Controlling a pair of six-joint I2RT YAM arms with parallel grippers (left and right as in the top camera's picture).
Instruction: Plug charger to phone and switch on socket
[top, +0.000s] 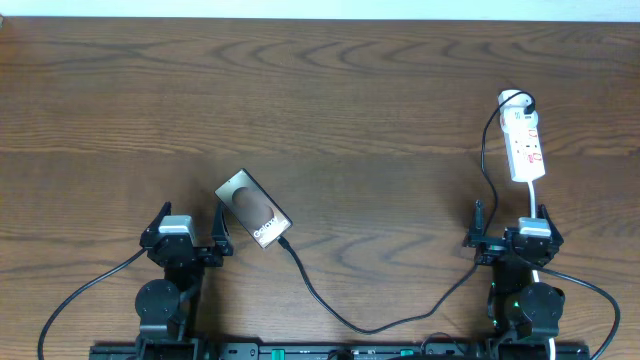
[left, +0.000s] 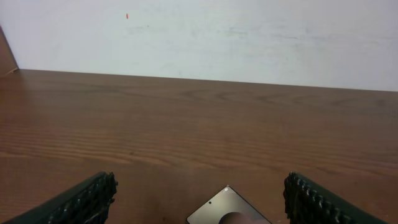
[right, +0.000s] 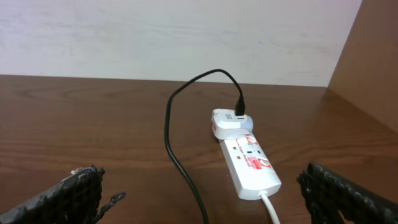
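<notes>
The phone (top: 253, 208) slants just right of the left gripper (top: 190, 225). The socket (top: 525, 145) runs lengthwise ahead of the right gripper (top: 510, 218). Both sets of jaws stand spread.

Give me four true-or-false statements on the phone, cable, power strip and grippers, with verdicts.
1. The phone lies at an angle close to the left gripper. True.
2. Both grippers are shut. False: the left and the right gripper are open and empty.
3. The charger cable runs into a white adapter on the socket. True.
4. The socket lies beside the phone. False: it is far off, ahead of the right gripper.
</notes>
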